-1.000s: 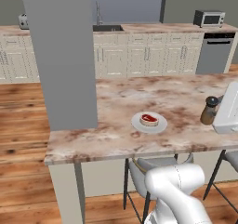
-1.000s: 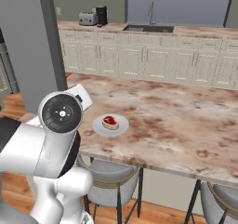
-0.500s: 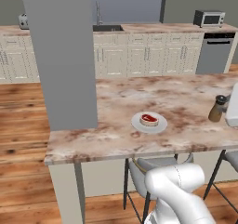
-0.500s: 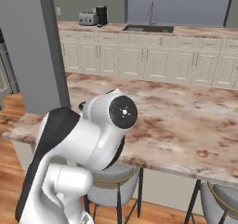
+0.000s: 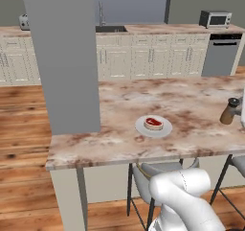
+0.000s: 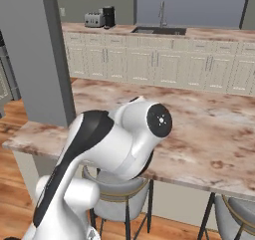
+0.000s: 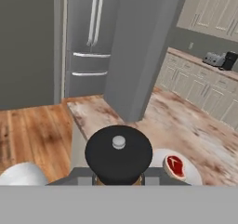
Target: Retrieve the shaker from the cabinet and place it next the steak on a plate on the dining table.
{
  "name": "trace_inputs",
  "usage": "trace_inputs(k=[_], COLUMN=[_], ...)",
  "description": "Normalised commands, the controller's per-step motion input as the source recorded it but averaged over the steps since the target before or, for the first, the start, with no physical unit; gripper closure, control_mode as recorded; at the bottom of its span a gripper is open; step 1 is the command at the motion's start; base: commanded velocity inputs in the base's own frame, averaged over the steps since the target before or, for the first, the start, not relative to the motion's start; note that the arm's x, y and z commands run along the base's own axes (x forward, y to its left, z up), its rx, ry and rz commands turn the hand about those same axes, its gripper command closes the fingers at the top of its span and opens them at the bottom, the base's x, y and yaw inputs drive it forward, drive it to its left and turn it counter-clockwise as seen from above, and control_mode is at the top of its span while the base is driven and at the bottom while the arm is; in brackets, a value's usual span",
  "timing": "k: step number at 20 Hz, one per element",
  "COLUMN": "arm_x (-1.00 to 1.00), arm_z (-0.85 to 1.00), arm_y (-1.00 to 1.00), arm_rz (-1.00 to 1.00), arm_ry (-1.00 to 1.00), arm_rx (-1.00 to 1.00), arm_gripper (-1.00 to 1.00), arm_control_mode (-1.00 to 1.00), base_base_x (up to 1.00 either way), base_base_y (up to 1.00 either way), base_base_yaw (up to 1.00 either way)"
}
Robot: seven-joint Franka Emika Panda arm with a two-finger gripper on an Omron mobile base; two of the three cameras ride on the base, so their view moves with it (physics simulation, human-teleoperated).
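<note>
**Shaker held over the right end of the surface**

The fingers are closed on the shaker [image 7: 118, 155], whose round dark cap sits right at their base in the hand view. In the left base view the shaker [image 5: 230, 111] hangs above the marble surface [image 5: 119, 100] near its right end, tilted slightly, cap uppermost. The steak [image 5: 153, 122] lies on the white plate [image 5: 163, 131] near the front edge, well apart
</note>
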Motion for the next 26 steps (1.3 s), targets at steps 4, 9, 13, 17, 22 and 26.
trace_inputs(k=[4, 9, 13, 17, 22, 26], arm_x=[0.33, 0.57, 0.64, 0.44, 0.35, 0.36], arm_z=[-0.16, -0.33, -0.34, -0.31, -0.37, -0.35], arm_y=[-0.08, -0.04, -0.2, -0.23, -0.23, -0.18], arm_rz=[0.0, 0.0, 0.0, 0.0, 0.0, 0.0], arm_ry=[-0.02, 0.0, 0.0, 0.0, 0.0, 0.0], arm_rx=[0.04, 0.05, 0.05, 0.03, 0.0, 0.01], arm_gripper=[1.0, 1.0, 1.0, 1.0, 1.0, 1.0], arm_control_mode=[-1.0, -1.0, -1.0, -1.0, -1.0, -1.0], base_base_x=[0.0, 0.0, 0.0, 0.0, 0.0, 0.0], base_base_y=[0.0, 0.0, 0.0, 0.0, 0.0, 0.0], base_base_yaw=[0.0, 0.0, 0.0, 0.0, 0.0, 0.0])
